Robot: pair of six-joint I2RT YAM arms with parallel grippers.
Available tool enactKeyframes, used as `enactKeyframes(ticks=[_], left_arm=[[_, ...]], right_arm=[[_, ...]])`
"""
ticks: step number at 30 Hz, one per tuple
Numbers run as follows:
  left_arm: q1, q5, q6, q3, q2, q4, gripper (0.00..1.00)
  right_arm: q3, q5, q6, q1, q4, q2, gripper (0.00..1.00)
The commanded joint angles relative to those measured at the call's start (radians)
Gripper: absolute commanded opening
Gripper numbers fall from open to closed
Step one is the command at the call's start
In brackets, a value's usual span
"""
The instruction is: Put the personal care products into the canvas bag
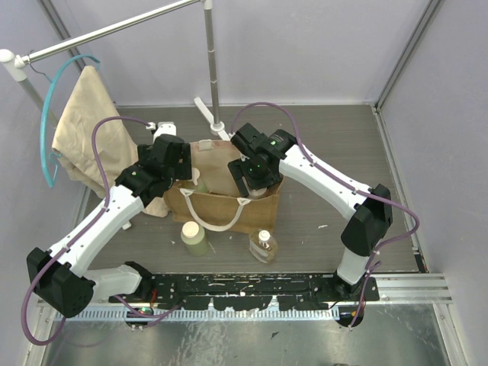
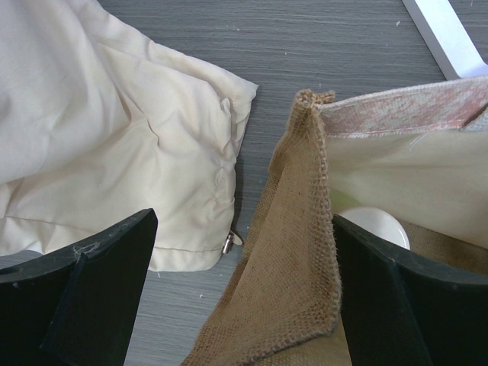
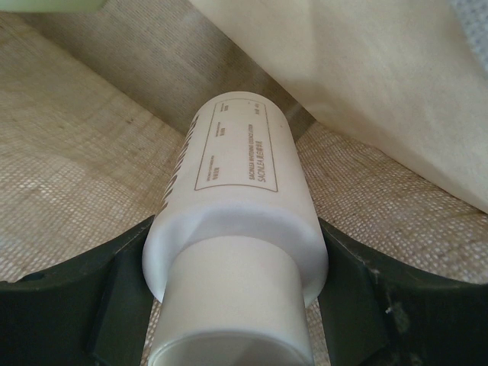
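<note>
The tan canvas bag (image 1: 221,200) stands open mid-table. My right gripper (image 1: 255,174) is down inside it, shut on the cream bottle (image 3: 236,191), which lies between the fingers (image 3: 69,305) over the woven bag floor. My left gripper (image 1: 171,158) is open at the bag's left end and straddles the burlap corner (image 2: 301,252); a pale round cap (image 2: 375,226) shows inside the bag. A pale green bottle (image 1: 194,238) and the clear amber bottle (image 1: 263,245) stand on the table in front of the bag. Another pale green bottle (image 1: 200,181) shows inside the bag's left end.
A limp beige cloth (image 1: 88,130) on a teal hanger (image 1: 49,122) hangs at the far left and spreads onto the table beside the bag, as the left wrist view shows (image 2: 114,152). A metal rack pole (image 1: 210,69) stands behind the bag. A black rail (image 1: 252,286) runs along the near edge.
</note>
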Motion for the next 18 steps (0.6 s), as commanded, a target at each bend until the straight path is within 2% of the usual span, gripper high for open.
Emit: enactKeyframes(ticks=[1, 9, 18], left_arm=[[0.007, -0.001, 0.0, -0.01, 0.001, 0.021, 0.98], [0.007, -0.001, 0.006, -0.009, -0.001, 0.025, 0.98], [0.008, -0.004, 0.006, -0.009, 0.0, 0.031, 0.98]], right_arm=[[-0.003, 0.018, -0.005, -0.001, 0.049, -0.008, 0.01], [0.0, 0.014, -0.046, -0.001, 0.005, 0.053, 0.01], [-0.075, 0.008, -0.073, -0.001, 0.055, 0.074, 0.02]])
